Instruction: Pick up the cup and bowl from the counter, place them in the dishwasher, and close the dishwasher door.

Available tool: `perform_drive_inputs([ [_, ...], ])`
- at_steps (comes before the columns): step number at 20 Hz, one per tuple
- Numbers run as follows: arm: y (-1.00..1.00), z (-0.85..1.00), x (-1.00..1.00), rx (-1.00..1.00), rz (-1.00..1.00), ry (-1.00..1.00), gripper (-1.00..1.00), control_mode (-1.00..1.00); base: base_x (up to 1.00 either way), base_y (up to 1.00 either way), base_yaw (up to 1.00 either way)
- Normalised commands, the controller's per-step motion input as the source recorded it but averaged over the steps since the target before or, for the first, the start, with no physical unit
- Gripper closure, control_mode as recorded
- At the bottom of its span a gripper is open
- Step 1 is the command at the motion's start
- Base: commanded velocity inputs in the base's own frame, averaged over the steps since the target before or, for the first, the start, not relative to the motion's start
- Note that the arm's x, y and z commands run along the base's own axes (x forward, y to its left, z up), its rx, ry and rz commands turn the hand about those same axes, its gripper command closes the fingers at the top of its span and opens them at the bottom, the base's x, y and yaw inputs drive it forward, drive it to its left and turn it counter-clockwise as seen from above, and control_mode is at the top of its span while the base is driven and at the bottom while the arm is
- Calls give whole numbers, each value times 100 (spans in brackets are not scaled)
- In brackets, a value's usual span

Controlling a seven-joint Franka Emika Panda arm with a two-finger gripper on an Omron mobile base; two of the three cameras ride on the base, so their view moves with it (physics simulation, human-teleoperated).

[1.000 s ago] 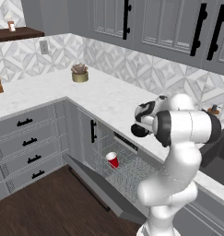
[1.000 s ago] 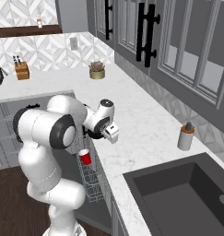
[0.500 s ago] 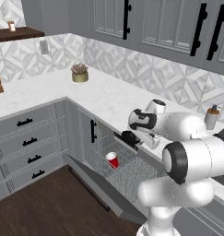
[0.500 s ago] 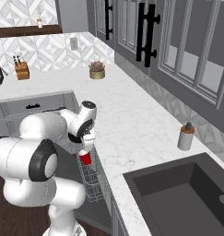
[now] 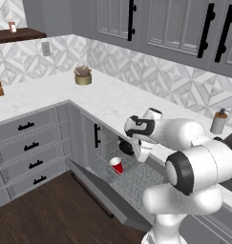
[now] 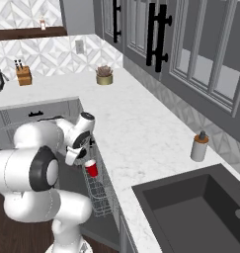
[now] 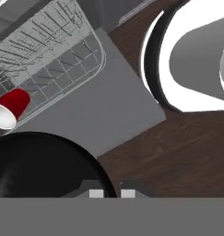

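Note:
My gripper (image 7: 111, 194) is shut on the rim of the black bowl (image 7: 35, 166) and holds it just above the dishwasher's wire rack (image 7: 49, 60). From the left base view the bowl (image 5: 125, 147) hangs beside the gripper (image 5: 134, 149), under the edge of the counter (image 5: 103, 95). The red cup (image 5: 116, 165) lies on its side in the rack (image 5: 136, 178), white mouth showing; it is also seen as the cup (image 6: 91, 168) and the cup (image 7: 9, 108). The dishwasher door (image 5: 103, 195) is dropped open, its flat grey panel (image 7: 99, 120) below the rack.
A grey soap dispenser (image 5: 218, 123) stands on the counter near the sink (image 6: 190, 207). A potted plant (image 5: 82, 76) sits at the back. Grey drawers (image 5: 26, 143) with black handles flank the dishwasher on the left. Dark wooden floor (image 7: 178, 152) lies beyond the door.
The arm has folded lower and its elbow has swung round, turning the hand. The bowl has stayed in the grip, close above the rack. The cup has not moved.

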Motion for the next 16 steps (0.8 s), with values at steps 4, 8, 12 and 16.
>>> perform_drive_inputs([
  [4,46,-61,0,-7,-61,14,100,-100,0,0,0],
  [8,34,-58,2,-21,-68,11,100,-100,0,0,0],
  [12,-20,-29,5,7,-30,9,100,-100,0,0,0],
  [16,-12,-44,23,9,-6,0,100,-100,0,0,0],
])
